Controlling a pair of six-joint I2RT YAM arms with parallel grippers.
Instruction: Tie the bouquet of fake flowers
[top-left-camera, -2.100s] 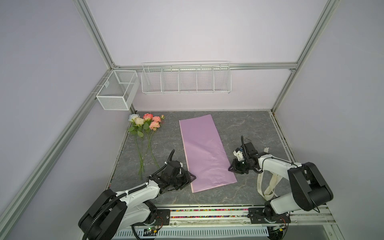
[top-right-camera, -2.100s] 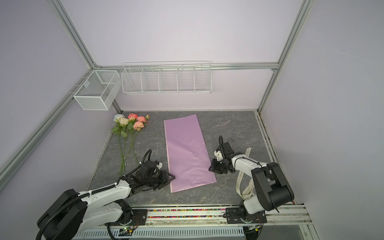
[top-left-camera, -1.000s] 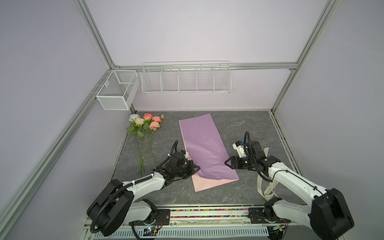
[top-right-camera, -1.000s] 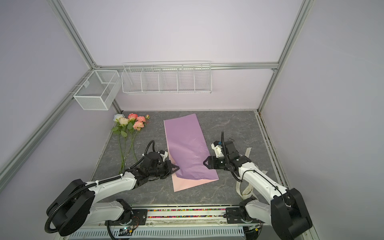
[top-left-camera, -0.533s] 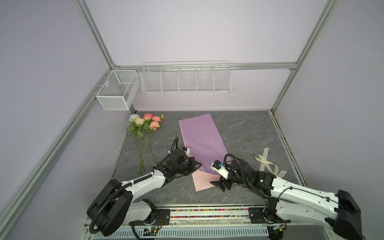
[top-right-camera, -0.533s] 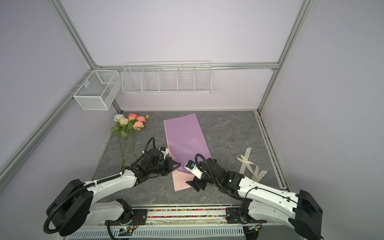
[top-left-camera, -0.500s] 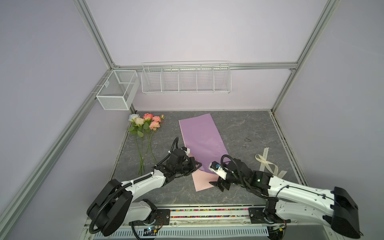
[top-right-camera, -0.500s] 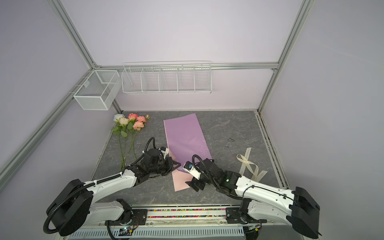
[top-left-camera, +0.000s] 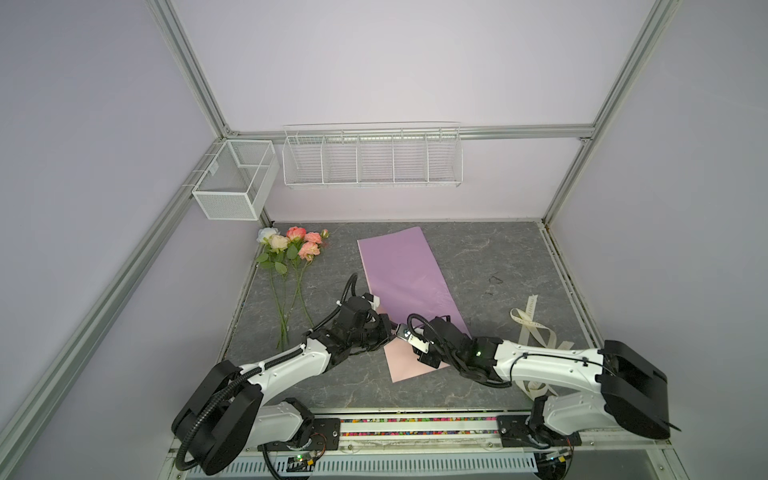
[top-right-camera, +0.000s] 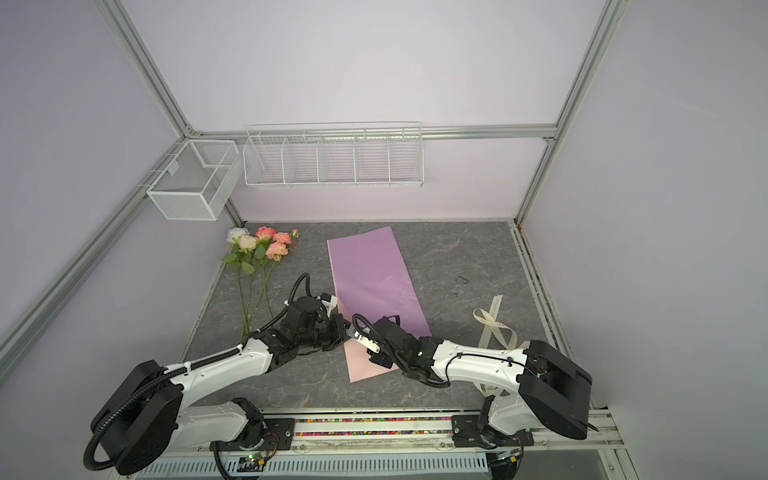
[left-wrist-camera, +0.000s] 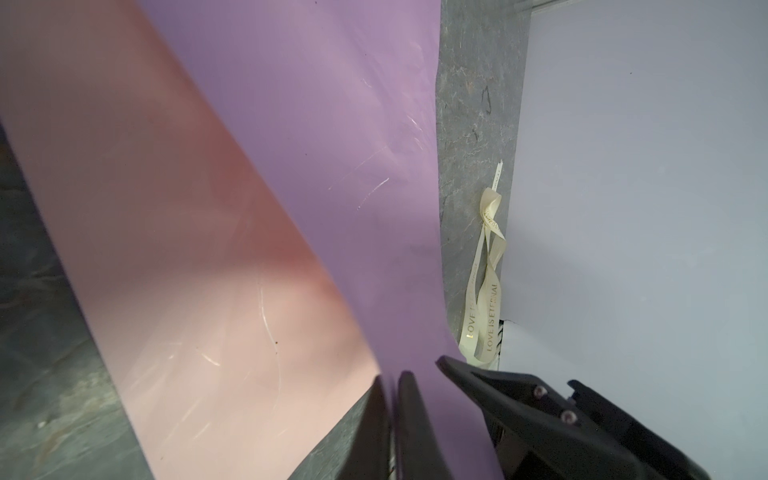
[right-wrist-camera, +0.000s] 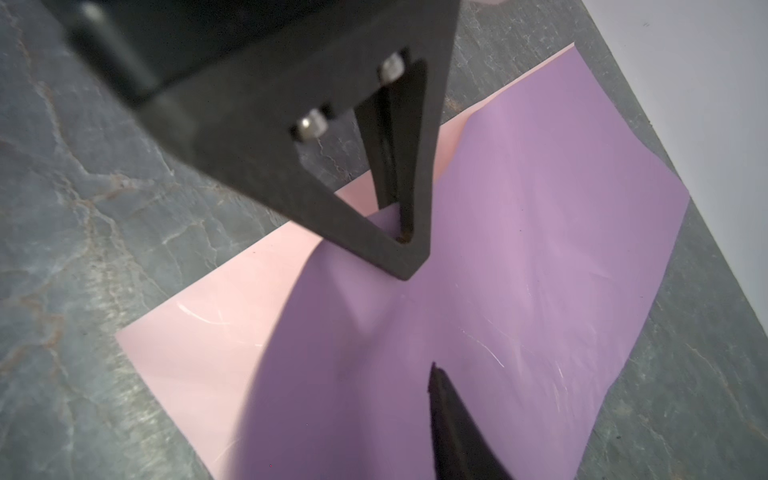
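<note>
Left of the wrapping paper (top-left-camera: 405, 274), across a strip of bare desk (top-left-camera: 336, 266): the bouquet of fake flowers (top-left-camera: 292, 250). Lies flat and untied, touched by neither arm. Runs lengthwise roughly parallel to the paper's long side, blooms toward its far end, stem tips close to its near end.

At the paper's near left corner: left gripper (left-wrist-camera: 392, 380), jaws clamped together on a lilac layer held off the desk, pink surface bared beneath. Just beside it, over the same near end: right gripper (top-left-camera: 409, 338). Cannot tell whether its jaws stand apart or together, with only one finger in its own wrist view.

Judged nearer the stems: the left arm, needing only a short swing away from the paper's left side after letting the sheet go. Little room on the bouquet's side away from the paper, desk edge close there. Free desk between stems and paper for a low approach.

Right of the paper, by the right arm: cream ribbon (top-left-camera: 530, 328), loose, well apart from the flowers.
</note>
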